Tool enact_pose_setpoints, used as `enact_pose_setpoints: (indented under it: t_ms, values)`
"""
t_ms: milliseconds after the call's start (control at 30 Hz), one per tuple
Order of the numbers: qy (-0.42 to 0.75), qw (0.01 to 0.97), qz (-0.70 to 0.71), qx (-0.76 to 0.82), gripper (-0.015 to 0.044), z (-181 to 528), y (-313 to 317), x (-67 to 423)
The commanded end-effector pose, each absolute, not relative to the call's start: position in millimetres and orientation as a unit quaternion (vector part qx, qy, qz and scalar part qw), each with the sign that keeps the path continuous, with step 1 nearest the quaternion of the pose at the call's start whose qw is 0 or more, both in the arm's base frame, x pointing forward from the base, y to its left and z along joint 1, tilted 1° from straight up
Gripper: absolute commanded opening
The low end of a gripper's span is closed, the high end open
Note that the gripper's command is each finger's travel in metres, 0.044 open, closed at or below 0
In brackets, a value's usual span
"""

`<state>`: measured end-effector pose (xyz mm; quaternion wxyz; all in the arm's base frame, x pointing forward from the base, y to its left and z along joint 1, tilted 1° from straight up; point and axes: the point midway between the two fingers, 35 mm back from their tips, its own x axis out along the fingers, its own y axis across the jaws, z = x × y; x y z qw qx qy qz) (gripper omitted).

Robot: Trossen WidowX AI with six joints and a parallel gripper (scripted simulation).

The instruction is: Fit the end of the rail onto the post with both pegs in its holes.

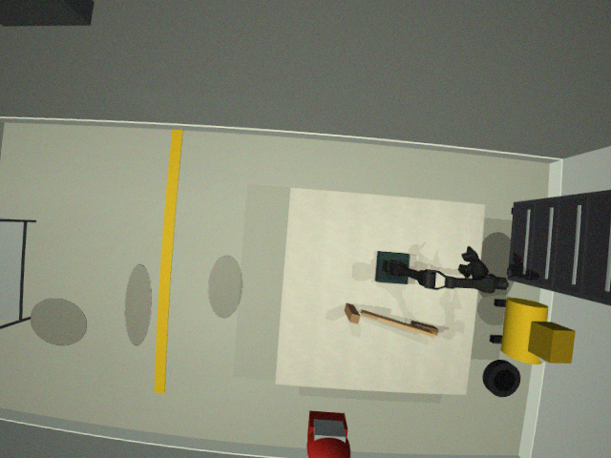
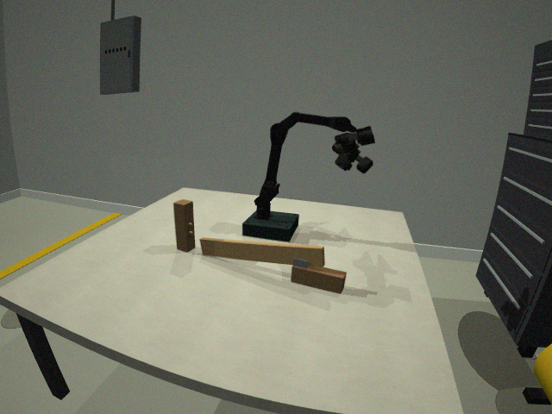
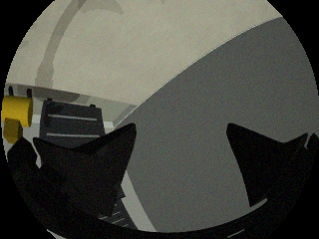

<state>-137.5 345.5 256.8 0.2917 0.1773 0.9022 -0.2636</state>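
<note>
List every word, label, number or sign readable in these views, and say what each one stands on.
None: no view shows readable text.
The grey wall box carries a row of small dark marks, too small to tell if they are characters.
The yellow floor stripe is plain.
The post, rail and drawer cabinet carry no lettering.

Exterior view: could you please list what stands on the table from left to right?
Wooden post → long rail → arm's dark base → low wooden block; the open gripper hangs above, farther right.
</note>
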Motion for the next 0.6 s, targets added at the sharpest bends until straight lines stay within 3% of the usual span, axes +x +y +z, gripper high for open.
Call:
enact_pose_setpoints:
  t_ms: [0,200,367,567]
  values:
    - [0.903,0.292,-0.261,0.178,0.0426,256.5,346.1,-136.1]
    - [0.908,0.328,-0.138,0.222,0.044,242.2,367.6,-69.2]
    - [0.88,0.414,0.006,0.234,0.044,219.5,373.9,13.1]
    - [0.839,0.491,0.101,0.214,0.044,201.1,364.7,76.6]
